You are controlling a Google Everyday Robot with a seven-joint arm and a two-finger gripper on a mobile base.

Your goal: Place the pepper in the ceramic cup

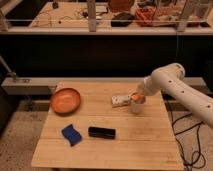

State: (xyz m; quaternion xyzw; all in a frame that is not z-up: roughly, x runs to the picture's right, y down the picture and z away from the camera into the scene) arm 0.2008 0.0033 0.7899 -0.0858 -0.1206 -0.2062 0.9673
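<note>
A white ceramic cup (136,107) stands on the wooden table (107,145), right of centre. An orange pepper (136,98) sits at the cup's mouth, right under my gripper (138,94). The gripper comes in from the right on the white arm (175,85) and hovers directly over the cup. I cannot tell whether the pepper rests inside the cup or is still held. The gripper hides the pepper's upper part.
A white oblong object (118,101) lies just left of the cup, touching or nearly touching it. An orange bowl (65,100) sits at the table's left. A blue sponge (71,134) and a black bar-shaped object (102,132) lie near the front. A railing (100,30) runs behind.
</note>
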